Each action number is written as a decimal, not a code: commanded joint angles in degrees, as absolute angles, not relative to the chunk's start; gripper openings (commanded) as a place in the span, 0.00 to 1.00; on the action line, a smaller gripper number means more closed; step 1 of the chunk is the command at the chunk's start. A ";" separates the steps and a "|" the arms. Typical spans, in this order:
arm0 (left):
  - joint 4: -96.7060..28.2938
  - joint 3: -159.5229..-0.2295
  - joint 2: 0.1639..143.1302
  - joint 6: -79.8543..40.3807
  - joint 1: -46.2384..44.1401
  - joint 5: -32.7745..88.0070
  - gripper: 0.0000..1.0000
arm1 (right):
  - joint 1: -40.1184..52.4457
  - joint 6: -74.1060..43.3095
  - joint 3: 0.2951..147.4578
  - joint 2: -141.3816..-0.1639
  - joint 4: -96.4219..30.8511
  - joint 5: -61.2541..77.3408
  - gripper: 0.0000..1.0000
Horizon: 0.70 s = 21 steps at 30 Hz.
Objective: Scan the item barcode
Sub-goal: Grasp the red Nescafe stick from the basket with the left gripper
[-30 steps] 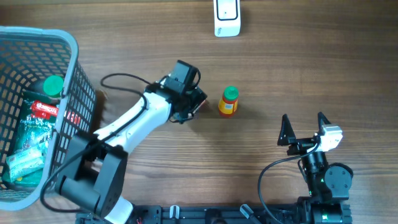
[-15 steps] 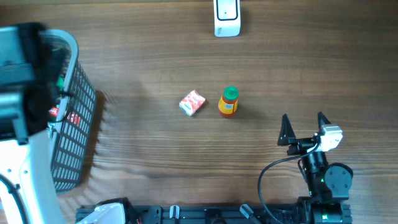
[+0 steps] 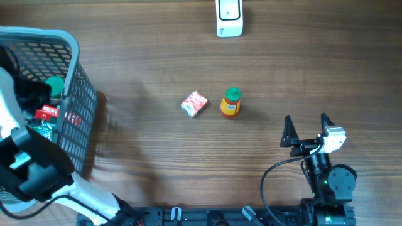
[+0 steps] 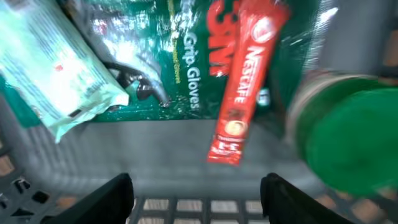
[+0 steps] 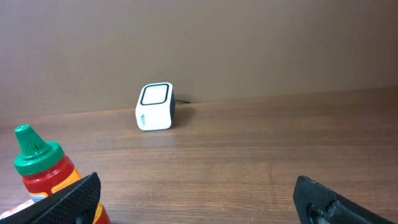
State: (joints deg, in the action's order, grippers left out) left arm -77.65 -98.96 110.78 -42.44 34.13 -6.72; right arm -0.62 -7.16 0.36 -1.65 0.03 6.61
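The red Nescafé stick sachet [image 3: 45, 113], by my reading the next item to scan, lies in the grey mesh basket [image 3: 74, 75] in the overhead view, under the left arm, whose fingers are hidden there. The white box scanner [image 3: 229, 17] stands well beyond the right fingers [image 3: 289, 133], which are spread wide and hold nothing.

From the left wrist, the left fingers [image 4: 112, 199] stand apart and empty. The sachet is ahead of and between them, flat on a shiny green glove pack [image 4: 180, 56]. A green-lidded jar [image 4: 348, 137] crowds just outside the right-hand finger. A pinch could catch the pack's film along with the sachet, or slip off so flat a strip, and the jar could block that finger.

From the right wrist, the scanner sits far ahead across the wooden counter [image 5: 249, 162], with a red green-capped bottle [image 5: 40, 174] just ahead of the left-hand finger. A barcode turned away from the scanner would not read.
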 commanded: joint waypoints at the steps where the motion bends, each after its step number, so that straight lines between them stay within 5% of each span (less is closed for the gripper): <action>1: -70.57 -90.04 113.16 -39.70 33.61 -4.89 0.72 | -0.56 -6.07 0.30 -1.30 0.40 7.27 1.00; 8: -53.87 -76.77 113.16 -36.38 31.18 -2.15 0.79 | -0.56 -6.07 0.30 -1.30 0.40 7.27 1.00; 9: -52.88 -75.92 113.16 -36.40 30.94 -2.44 0.72 | -0.56 -6.07 0.30 -1.30 0.40 7.27 1.00; 13: -53.15 -74.11 113.14 -36.42 31.03 -3.60 0.04 | -0.56 -6.04 0.30 -1.30 0.40 7.27 1.00; 21: -64.86 -81.54 100.82 -37.95 31.42 -7.49 0.04 | -0.56 -6.07 0.30 -1.30 0.40 7.27 1.00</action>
